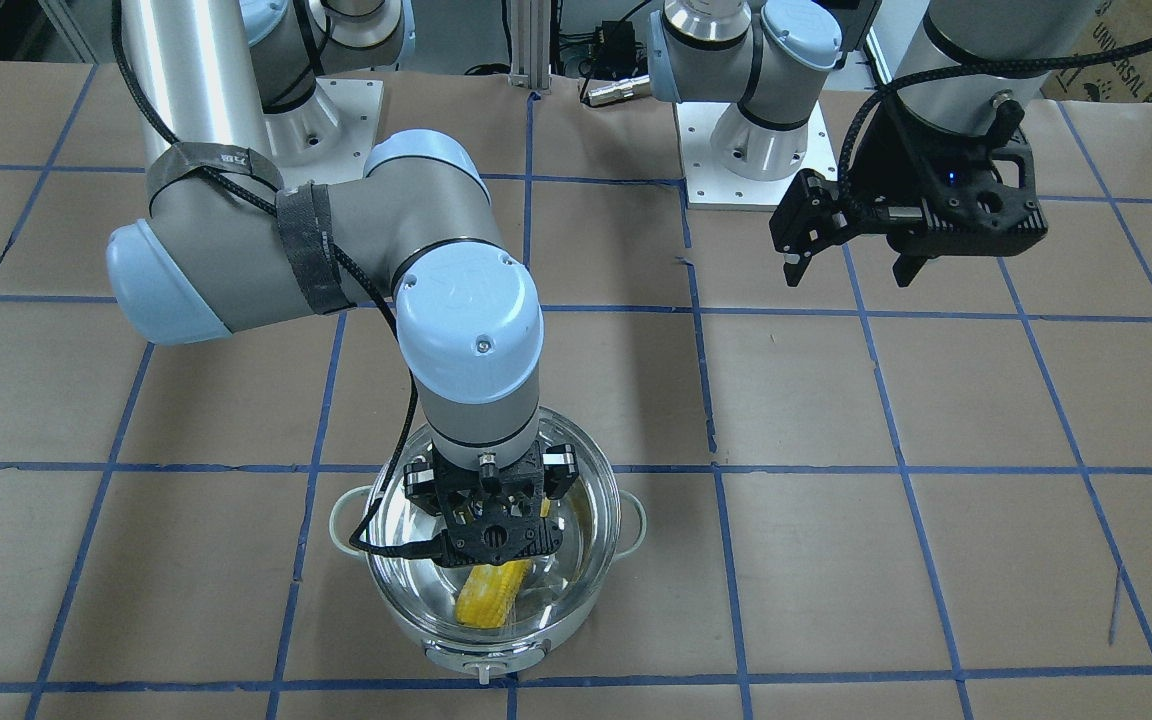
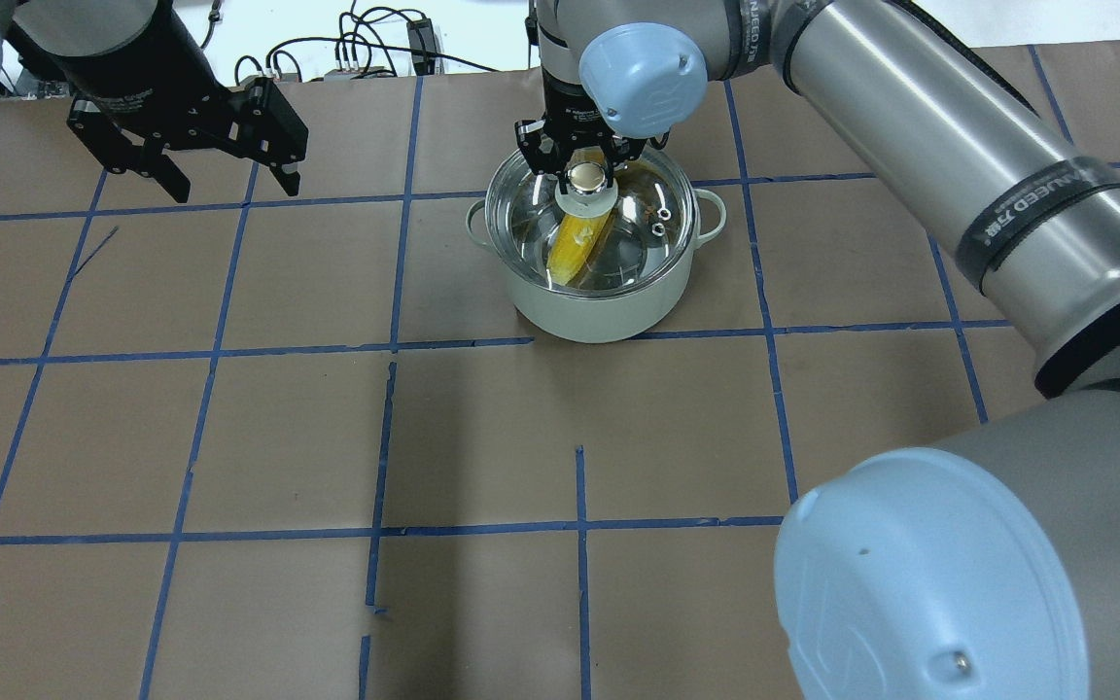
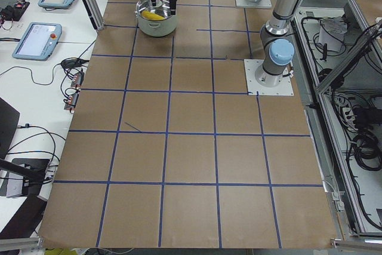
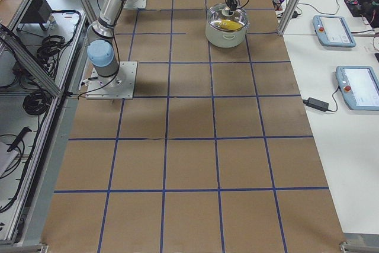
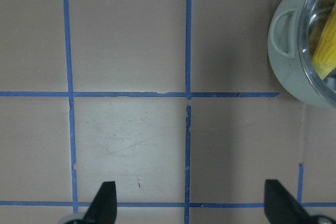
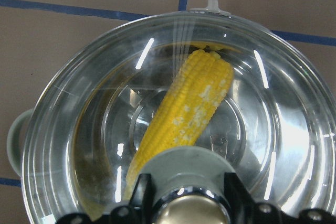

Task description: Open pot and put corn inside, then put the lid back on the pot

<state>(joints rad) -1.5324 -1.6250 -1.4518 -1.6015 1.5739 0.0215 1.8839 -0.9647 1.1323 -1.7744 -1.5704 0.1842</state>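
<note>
The pale grey-green pot (image 2: 599, 309) stands at the far middle of the table. The yellow corn (image 2: 575, 251) lies inside it, also plain in the right wrist view (image 6: 189, 114). The clear glass lid (image 2: 643, 219) sits on the pot's rim. My right gripper (image 2: 587, 177) reaches down from above, its fingers on either side of the lid's silver knob (image 6: 186, 211) and shut on it. My left gripper (image 2: 229, 185) is open and empty, held above the bare table to the pot's left; in its wrist view the pot (image 5: 286, 51) is at the upper right.
Brown paper with blue tape grid lines (image 2: 390, 350) covers the table. The right arm's long links (image 2: 959, 175) stretch over the table's right side. The arm bases (image 1: 751, 150) stand at the robot's edge. Tablets (image 4: 334, 28) lie on a side bench.
</note>
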